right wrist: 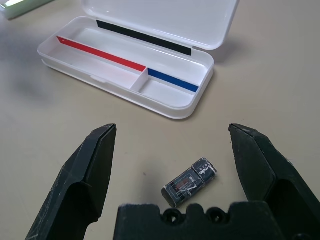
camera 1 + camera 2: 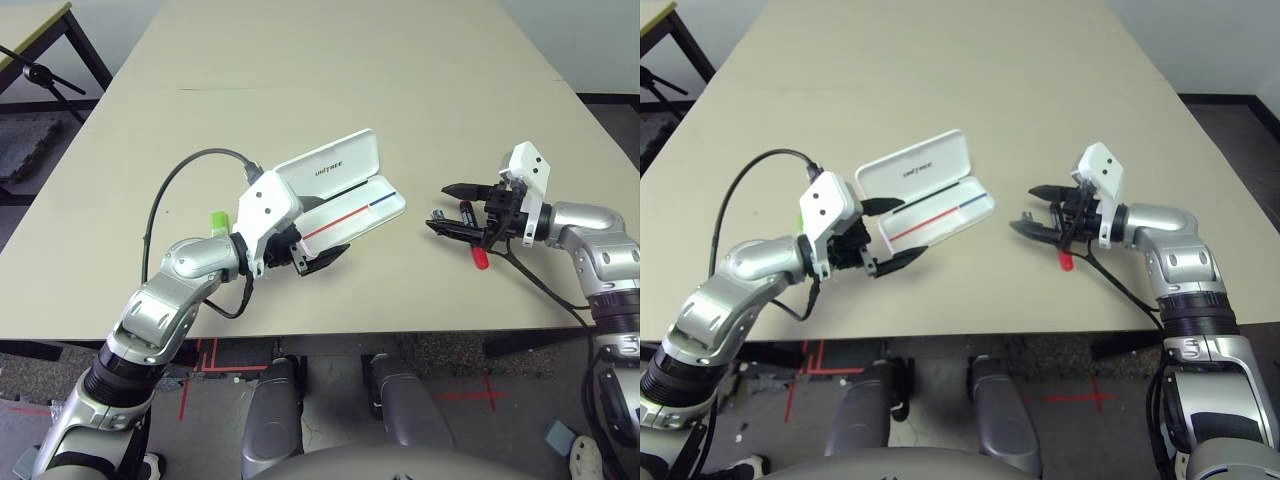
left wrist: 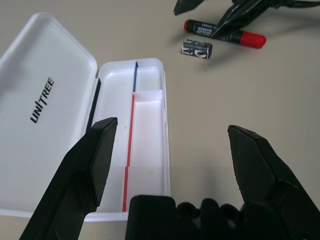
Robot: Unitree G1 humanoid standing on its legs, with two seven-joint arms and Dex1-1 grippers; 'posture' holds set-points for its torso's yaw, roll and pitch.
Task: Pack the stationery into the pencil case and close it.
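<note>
The white pencil case (image 2: 352, 212) lies open in the middle of the table, its "UNITREE" lid (image 3: 45, 100) raised on the far side. A red and blue stripe runs along the tray (image 1: 125, 85), which has nothing in it. My left gripper (image 2: 892, 234) hovers open over the tray's left end. My right gripper (image 2: 450, 208) hangs open to the right of the case, above the red marker (image 3: 225, 32). A small dark piece (image 1: 189, 182) lies on the table under it. Behind my left wrist lies the lime-green stick (image 2: 217, 219).
A black cable (image 2: 165, 195) loops from my left wrist over the table. The beige table (image 2: 330, 70) stretches far back; its front edge (image 2: 350, 330) runs close under both arms. A black stand (image 2: 40, 72) is off the table's far left.
</note>
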